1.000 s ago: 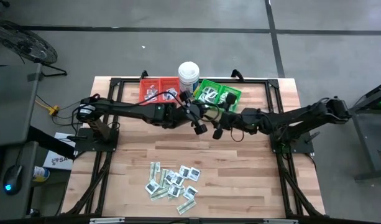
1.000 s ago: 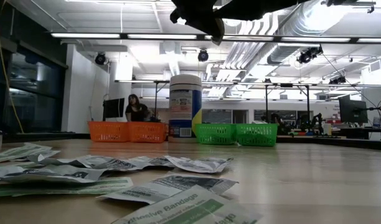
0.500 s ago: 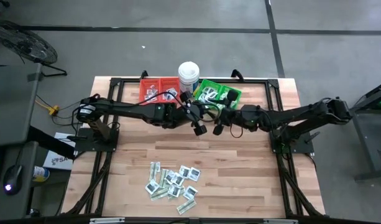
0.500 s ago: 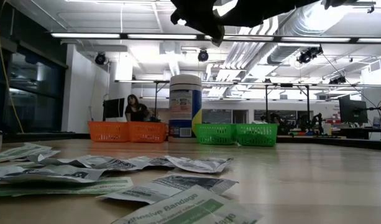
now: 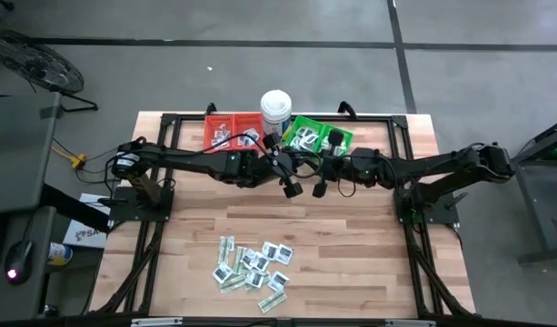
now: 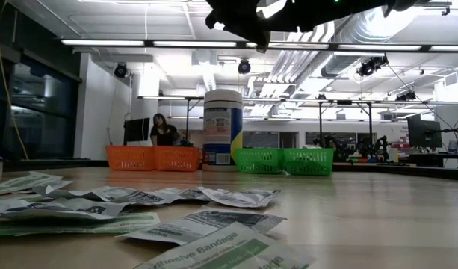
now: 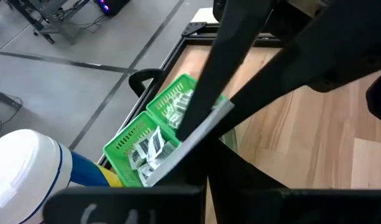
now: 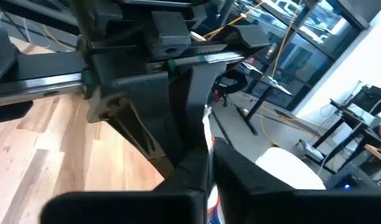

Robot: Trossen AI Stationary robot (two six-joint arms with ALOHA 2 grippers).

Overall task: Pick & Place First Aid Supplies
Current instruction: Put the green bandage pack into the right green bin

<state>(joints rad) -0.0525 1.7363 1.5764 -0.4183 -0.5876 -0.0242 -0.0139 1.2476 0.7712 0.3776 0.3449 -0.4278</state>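
The left pincer (image 5: 291,188) hangs above the middle of the pale wood-plank table (image 5: 369,272), its dark fingers pressed fully together with a thin packet between them. The right pincer (image 5: 318,190) hangs just beside it; in the right wrist view its two dark fingers meet along a thin seam and close on the same packet, though how tightly they meet is hard to judge.

Other first aid supplies, small flat crinkled packets (image 5: 253,264), lie in a loose overlapping heap near the table's front edge, well apart from both pincers: some square and white with dark print, others longer pale green-and-white strips.

At the back edge stand two red slotted plastic bins (image 5: 225,133) and two green slotted plastic bins (image 5: 316,137), each holding a few packets, with a tall white round tub (image 5: 276,109) between them.
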